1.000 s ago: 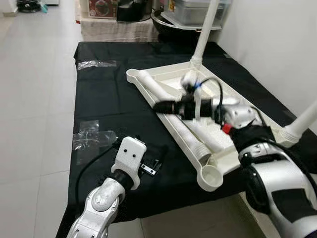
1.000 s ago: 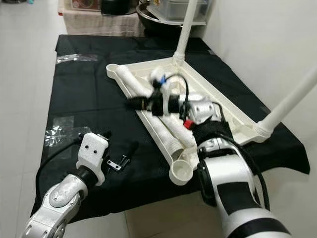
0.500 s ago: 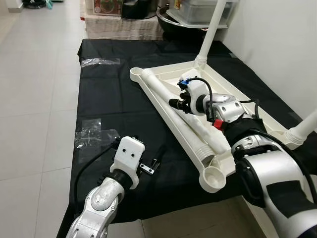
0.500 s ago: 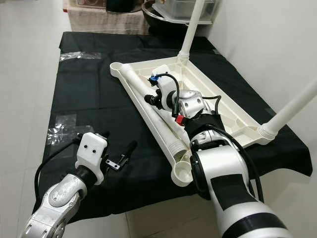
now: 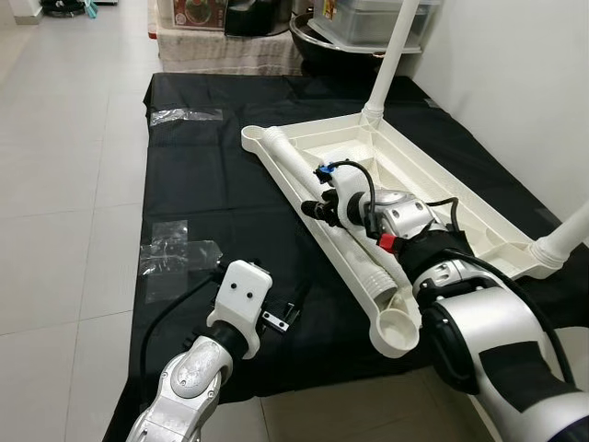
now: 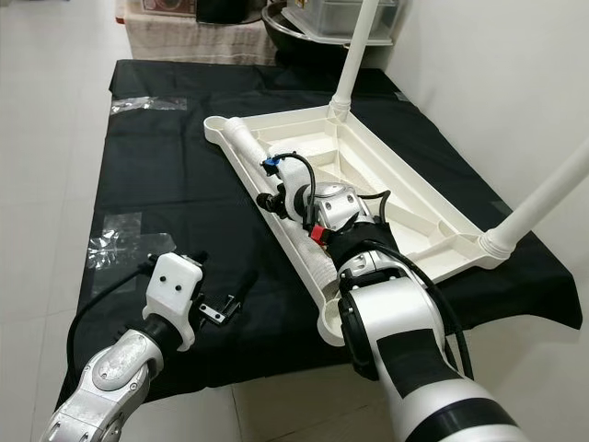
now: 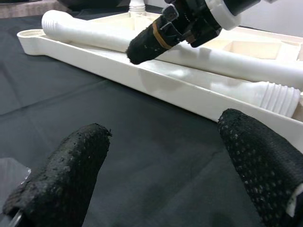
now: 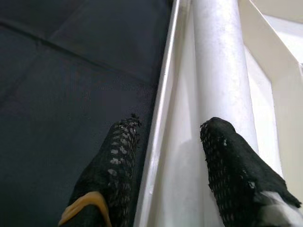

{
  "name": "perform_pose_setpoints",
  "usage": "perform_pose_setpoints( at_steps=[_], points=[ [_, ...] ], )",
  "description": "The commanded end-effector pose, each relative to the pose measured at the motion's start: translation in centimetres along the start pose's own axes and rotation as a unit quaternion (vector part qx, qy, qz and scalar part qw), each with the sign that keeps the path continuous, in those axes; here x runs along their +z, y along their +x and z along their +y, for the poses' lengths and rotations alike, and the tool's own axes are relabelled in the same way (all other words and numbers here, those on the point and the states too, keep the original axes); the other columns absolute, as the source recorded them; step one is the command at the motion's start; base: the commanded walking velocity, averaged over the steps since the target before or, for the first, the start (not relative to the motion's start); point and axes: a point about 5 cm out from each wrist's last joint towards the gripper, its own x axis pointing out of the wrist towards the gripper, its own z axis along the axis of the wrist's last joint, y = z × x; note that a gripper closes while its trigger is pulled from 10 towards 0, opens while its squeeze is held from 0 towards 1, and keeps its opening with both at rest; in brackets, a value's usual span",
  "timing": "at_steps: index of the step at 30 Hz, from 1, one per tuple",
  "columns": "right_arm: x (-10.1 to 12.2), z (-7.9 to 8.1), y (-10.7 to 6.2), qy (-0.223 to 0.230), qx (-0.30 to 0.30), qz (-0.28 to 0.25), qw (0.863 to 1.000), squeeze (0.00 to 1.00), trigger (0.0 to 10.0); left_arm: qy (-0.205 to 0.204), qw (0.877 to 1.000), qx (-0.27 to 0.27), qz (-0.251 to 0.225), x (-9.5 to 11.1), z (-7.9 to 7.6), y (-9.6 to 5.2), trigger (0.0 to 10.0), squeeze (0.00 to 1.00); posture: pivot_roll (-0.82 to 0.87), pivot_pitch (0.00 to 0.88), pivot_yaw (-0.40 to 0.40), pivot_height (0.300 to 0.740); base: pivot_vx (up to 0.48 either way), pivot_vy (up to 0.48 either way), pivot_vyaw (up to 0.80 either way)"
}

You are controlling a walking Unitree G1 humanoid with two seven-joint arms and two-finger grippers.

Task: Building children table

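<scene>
We see a white plastic children's tabletop lying upside down on a table covered with black cloth. Two white legs are fitted and stand upright: one at the far corner and one at the right corner. The near corner socket and the far-left corner socket hold no leg.

A loose white leg tube lies inside the tabletop along its left rim, with its ribbed end pointing toward the near socket.

Our right claw is positioned over the left rim of the tabletop, about midway along the tube. In the right wrist view its two fingers are spread apart and grasp nothing: one fingertip hangs outside the rim over the black cloth, and the other lies against the tube.

Our left claw hovers low over the black cloth near the front of the table, just beside the tabletop's left rim. In the left wrist view its fingers are released and wide apart, with nothing between them.

Clear plastic wrapping lies on the cloth in two places: one piece to the left and one near the far-left corner.
</scene>
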Motion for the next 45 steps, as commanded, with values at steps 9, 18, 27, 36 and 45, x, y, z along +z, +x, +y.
perform_pose_setpoints(
  at_steps=[9, 18, 27, 36, 45],
  points=[
    [0.6, 1.0, 0.2, 0.003, 0.019, -0.011, 1.000, 0.00, 10.0, -0.001, 1.000, -0.004, 0.002, -0.2, -0.3, 0.0, 10.0, 0.00, 0.01, 0.129, -0.141, 0.740, 0.000, 0.000, 0.00],
    [-2.1, 3.0, 1.4, 0.000, 0.036, 0.045, 0.998, 0.00, 10.0, -0.004, 1.000, -0.005, -0.002, 0.0, -0.5, 0.1, 10.0, 0.00, 0.01, 0.135, -0.145, 0.740, 0.000, 0.000, 0.00],
    [-2.1, 3.0, 1.7, 0.012, 0.012, 0.030, 0.999, 0.00, 10.0, -0.005, 1.000, -0.001, 0.001, -0.1, -0.5, -0.3, 10.0, 0.00, 0.02, 0.147, -0.154, 0.740, 0.000, 0.000, 0.00],
    [0.9, 2.3, 1.3, 0.030, -0.021, -0.026, 0.999, 0.00, 10.0, -0.008, 1.000, -0.006, 0.003, -0.2, -0.9, -0.3, 10.0, 0.00, 0.01, 0.157, -0.154, 0.740, 0.000, 0.000, 0.00],
    [-1.0, 3.2, 1.9, 0.024, -0.024, 0.005, 0.999, 0.00, 10.0, -0.012, 1.000, -0.007, 0.005, 0.1, -1.3, -0.8, 10.0, 0.00, 0.02, 0.184, -0.163, 0.740, 0.000, 0.000, 0.00]
  ],
)
